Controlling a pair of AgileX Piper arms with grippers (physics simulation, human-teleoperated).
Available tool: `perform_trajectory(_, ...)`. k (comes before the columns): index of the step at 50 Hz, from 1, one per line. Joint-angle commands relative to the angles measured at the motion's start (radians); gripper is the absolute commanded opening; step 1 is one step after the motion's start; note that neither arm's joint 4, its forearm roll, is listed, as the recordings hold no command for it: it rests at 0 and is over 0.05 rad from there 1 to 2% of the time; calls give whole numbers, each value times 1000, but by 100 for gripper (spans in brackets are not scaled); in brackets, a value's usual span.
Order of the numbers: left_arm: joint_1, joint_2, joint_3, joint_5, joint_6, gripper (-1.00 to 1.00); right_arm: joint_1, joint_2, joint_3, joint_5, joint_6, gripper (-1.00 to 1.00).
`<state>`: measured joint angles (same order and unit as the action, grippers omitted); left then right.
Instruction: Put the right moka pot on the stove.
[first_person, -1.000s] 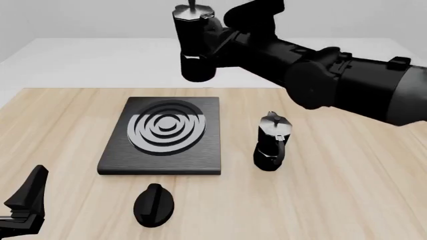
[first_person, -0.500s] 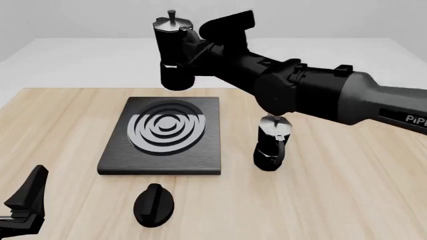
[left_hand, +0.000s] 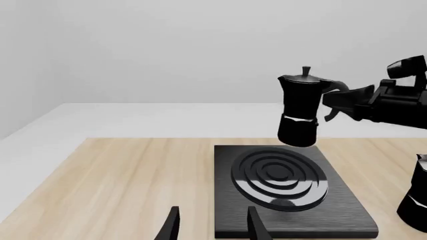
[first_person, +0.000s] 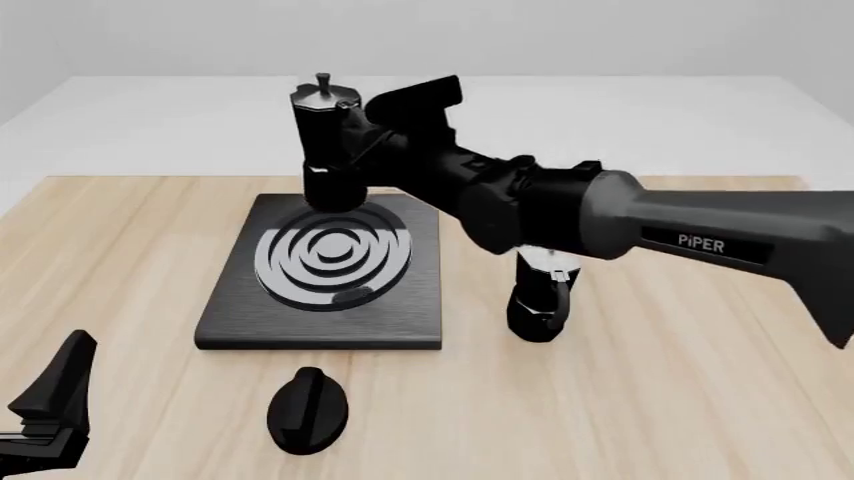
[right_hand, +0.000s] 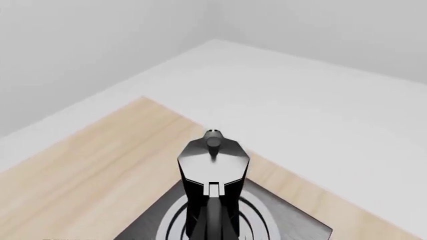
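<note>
In the left wrist view we see the right moka pot (left_hand: 298, 108) hanging upright in the air above the far part of the stove (left_hand: 288, 192), its base clear of the ring burner (left_hand: 279, 176); the right gripper (left_hand: 341, 101) reaches in from the right and is pinched on the pot's side handle. The two dark fingertips (left_hand: 171, 226) of the left gripper (left_hand: 212, 225) stand spread apart at the near edge, holding nothing, over the pale wooden table (left_hand: 127, 185). A second moka pot (left_hand: 417, 197) shows partly at the right edge. Behind the table lies a white floor and a plain grey wall. In the front view we find the right moka pot (first_person: 327, 140) held upright over the far edge of the stove (first_person: 324, 276), the right gripper (first_person: 376, 138) clamped on its handle from the right. The second moka pot (first_person: 543, 296) stands on the table (first_person: 667, 380) just right of the stove, partly hidden by the arm. A small black oval knob (first_person: 308, 409) lies near us, in front of the stove. The left gripper (first_person: 43, 420) sits low at the near left, touching nothing. In the right wrist view we look down on the silvery lid of the right moka pot (right_hand: 213, 170), with the stove (right_hand: 280, 225) beneath it; the fingers themselves we cannot make out here.
</note>
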<state>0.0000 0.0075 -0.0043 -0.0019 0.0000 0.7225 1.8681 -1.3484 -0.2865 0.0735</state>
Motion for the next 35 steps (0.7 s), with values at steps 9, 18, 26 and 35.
perform_trajectory(9, 0, 0, 0, 0, 0, 100, 14, 79, -62, -36, 18, -100)
perform_trajectory(18, 0, 0, 0, 0, 0, 100, 7, 125, -56, -62, 25, -100)
perform_trajectory(26, 0, 0, 0, 0, 0, 100, -5, 154, -88, -43, 20, -100)
perform_trajectory(35, 0, 0, 0, 0, 0, 100, -4, 176, -108, -40, 23, -100)
